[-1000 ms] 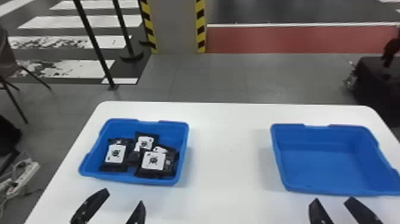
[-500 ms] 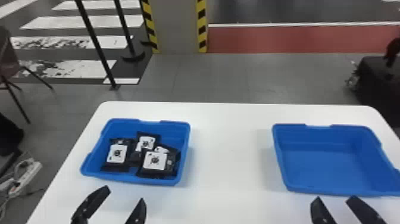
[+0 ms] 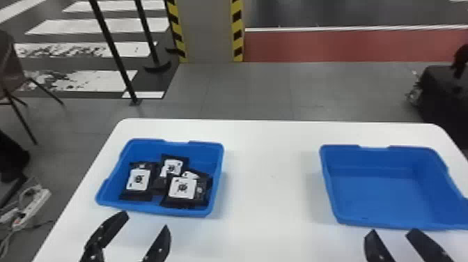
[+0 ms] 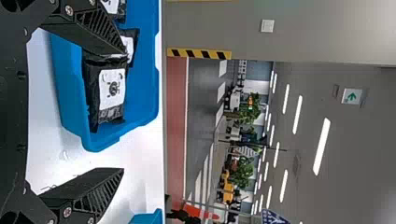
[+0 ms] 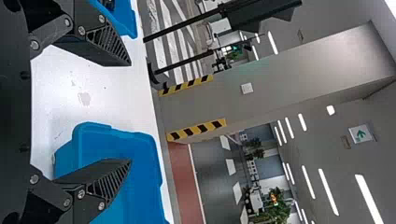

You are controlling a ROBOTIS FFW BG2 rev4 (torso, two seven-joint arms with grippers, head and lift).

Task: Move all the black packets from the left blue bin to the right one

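In the head view my left gripper (image 3: 144,228) is open in front of the left blue bin (image 3: 153,210), and my right gripper (image 3: 391,231) is open in front of the right blue bin (image 3: 383,223), which holds nothing. Several black packets (image 3: 182,188) with white labels lie in the left bin, partly overlapping at its right side. The left wrist view has my left gripper (image 4: 123,112) with its fingers wide apart, one overlapping a black packet (image 4: 109,88). In the right wrist view my right gripper (image 5: 130,112) has nothing between its fingers; one finger overlaps the right bin (image 5: 140,177).
Both bins stand on a white table (image 3: 268,191), with a wide stretch of tabletop between them. The table's far edge lies just behind the bins. Beyond it, on the floor, are a chair (image 3: 10,66), barrier posts and a black case (image 3: 442,90).
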